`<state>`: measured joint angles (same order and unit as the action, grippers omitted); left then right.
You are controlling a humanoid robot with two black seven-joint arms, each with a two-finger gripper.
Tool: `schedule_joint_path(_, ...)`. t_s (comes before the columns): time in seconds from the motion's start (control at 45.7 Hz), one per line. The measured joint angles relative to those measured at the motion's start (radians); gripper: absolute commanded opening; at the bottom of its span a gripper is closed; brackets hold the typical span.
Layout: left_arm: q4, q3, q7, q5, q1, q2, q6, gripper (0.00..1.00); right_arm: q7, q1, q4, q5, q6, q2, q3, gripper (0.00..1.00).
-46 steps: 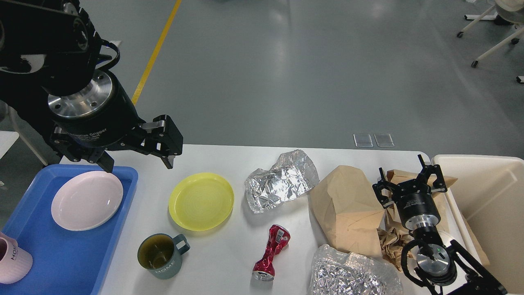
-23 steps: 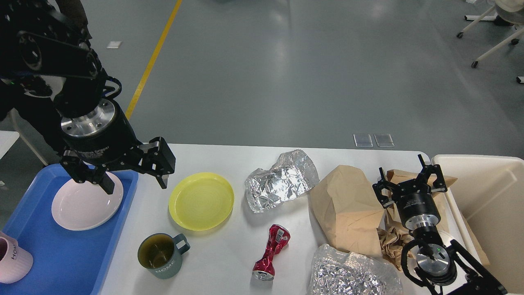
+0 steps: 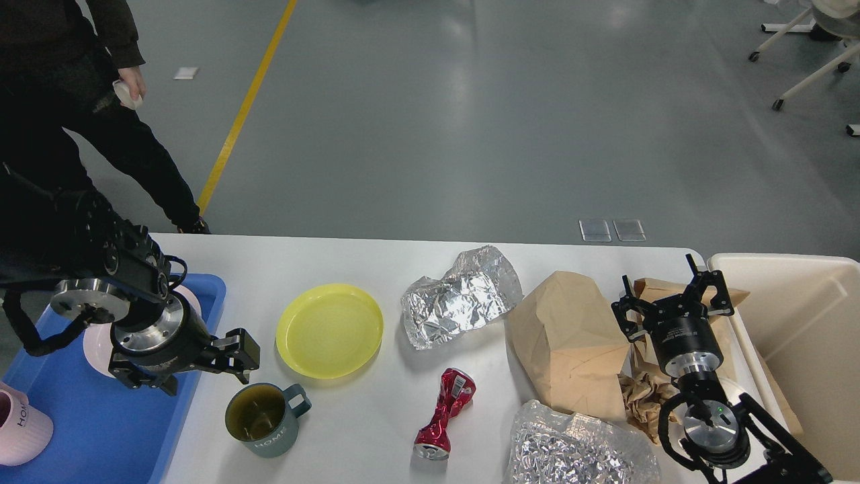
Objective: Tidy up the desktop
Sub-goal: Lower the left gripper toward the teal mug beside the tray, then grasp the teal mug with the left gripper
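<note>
Worktop clutter is sorting itself into two kinds: dishes toward the left, rubbish toward the right, which probably explains the containers flanking it. This white worktop is filling the lower half of the view, between the blue tray at its left end and the cream bin at its right.

The left claw is hanging low over the tray's right edge, fingers spread and gripping nothing, just left of the green mug, which looks like its likely next pick. The right claw is pointing away over the brown paper beside the bin, also spread and empty.

The tray is holding a pink plate, partly hidden by the left arm, and a pink cup at its near corner. I cannot tell what else the bin is holding; only some brown paper and bare wall are showing.

Waiting on the worktop are the mug, a yellow plate, a crumpled foil sheet, a crushed red can, a brown paper bag and a second foil wad.
</note>
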<state>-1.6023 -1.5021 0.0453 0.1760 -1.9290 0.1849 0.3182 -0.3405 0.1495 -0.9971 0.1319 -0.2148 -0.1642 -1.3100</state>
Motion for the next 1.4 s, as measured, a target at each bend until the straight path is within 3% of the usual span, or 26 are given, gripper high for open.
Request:
schedule_joint_path(0.219,0.062,0.042,0.002,-0.001,0.21,-0.005,-0.112,0.94,0.0,0.0,0.0,0.0,0.0,0.0,0.0,1.0)
schedule_joint_path(0.678,0.15,0.068,0.008,0.002,0.334,-0.011,-0.18,0.89,0.0,0.001,0.0,0.0,0.0,0.002,0.0,1.0)
schedule_joint_path(0.854,0.186,0.094,0.006,0.002,0.376,-0.014,-0.211,0.65,0.0,0.001,0.0,0.0,0.0,0.002,0.0,1.0)
schedule_joint_path(1.007,0.201,0.122,0.004,0.001,0.389,-0.015,-0.215,0.51,0.0,0.001,0.0,0.0,0.0,0.002,0.0,1.0)
schedule_joint_path(1.248,0.216,0.136,-0.012,0.001,0.404,-0.019,-0.215,0.1,0.0,0.001,0.0,0.0,0.0,0.002,0.0,1.0)
schedule_joint_path(1.335,0.223,0.136,-0.033,0.001,0.412,-0.033,-0.215,0.0,0.0,0.001,0.0,0.0,0.0,0.002,0.0,1.0)
schedule_joint_path(1.401,0.226,0.136,-0.059,0.001,0.416,-0.038,-0.215,0.0,0.0,0.001,0.0,0.0,0.0,0.002,0.0,1.0)
